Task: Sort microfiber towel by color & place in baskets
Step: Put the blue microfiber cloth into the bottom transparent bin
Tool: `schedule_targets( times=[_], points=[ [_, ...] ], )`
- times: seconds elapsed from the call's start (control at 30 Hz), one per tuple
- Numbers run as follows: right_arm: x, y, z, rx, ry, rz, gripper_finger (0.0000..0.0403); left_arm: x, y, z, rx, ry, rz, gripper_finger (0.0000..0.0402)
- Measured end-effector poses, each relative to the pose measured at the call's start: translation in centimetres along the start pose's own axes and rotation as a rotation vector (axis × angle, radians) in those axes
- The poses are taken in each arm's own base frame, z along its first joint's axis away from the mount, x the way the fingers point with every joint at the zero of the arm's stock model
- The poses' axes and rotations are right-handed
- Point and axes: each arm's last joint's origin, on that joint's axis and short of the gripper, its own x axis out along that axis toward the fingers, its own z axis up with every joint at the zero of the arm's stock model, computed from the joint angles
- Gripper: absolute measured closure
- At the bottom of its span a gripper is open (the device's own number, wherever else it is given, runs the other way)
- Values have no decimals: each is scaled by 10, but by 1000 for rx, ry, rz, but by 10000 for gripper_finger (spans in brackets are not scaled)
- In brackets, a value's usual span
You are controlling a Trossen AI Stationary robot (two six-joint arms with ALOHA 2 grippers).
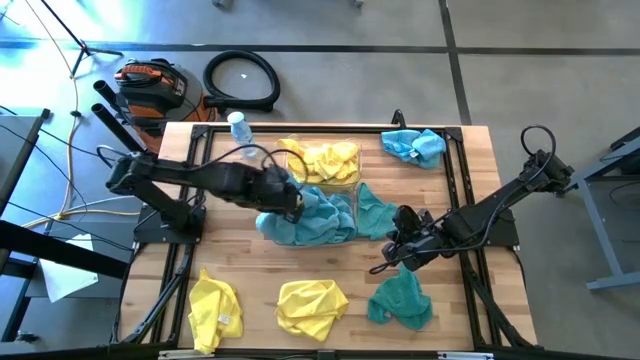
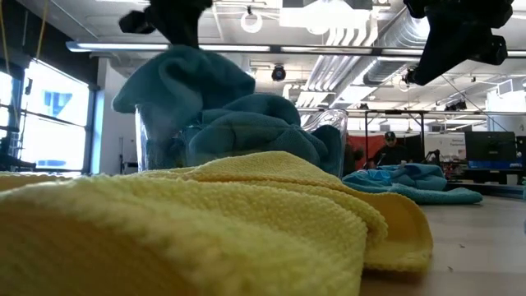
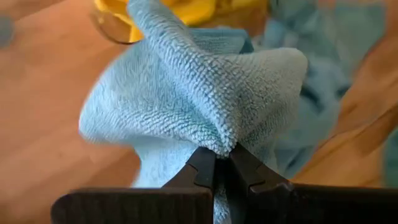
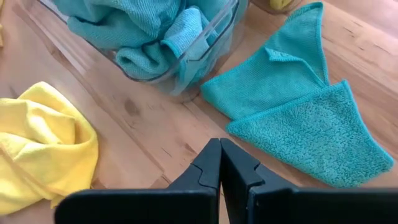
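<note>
So the left gripper has its jaws pinched tight on a teal towel, holding it right over the clear basket in the middle of the table, which is already stuffed with teal cloths. The other basket sits just behind it, full of yellow ones.

The right gripper hovers well above bare wood with its jaws closed on nothing, just beside a flat teal towel lying next to the teal basket.

Loose ones: two yellow towels and a teal one along the near edge, plus another teal towel at the far corner. There's what looks like a water bottle by the yellow basket, hard to tell though.
</note>
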Motion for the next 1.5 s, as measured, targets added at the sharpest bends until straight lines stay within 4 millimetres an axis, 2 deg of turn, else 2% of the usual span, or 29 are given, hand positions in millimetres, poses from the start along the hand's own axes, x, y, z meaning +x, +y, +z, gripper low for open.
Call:
schedule_targets(
  times=[0.17,0.33,0.53,0.83,0.93,1.2,1.5],
  points=[
    [0,0,0,2,-2,3,402,32,-11,-2,314,146,5,401],
    [0,0,0,3,-2,4,402,68,-18,-5,492,271,47,401],
    [0,1,0,4,0,7,402,113,-23,-10,591,417,84,401],
    [0,1,0,-1,0,6,402,157,-29,-24,651,502,139,401],
    [0,1,0,0,0,6,402,166,-31,-25,650,497,135,399],
    [0,1,0,3,0,6,402,169,-37,-23,648,449,92,381],
    [0,1,0,4,0,7,402,167,-42,-19,640,412,58,329]
  ],
)
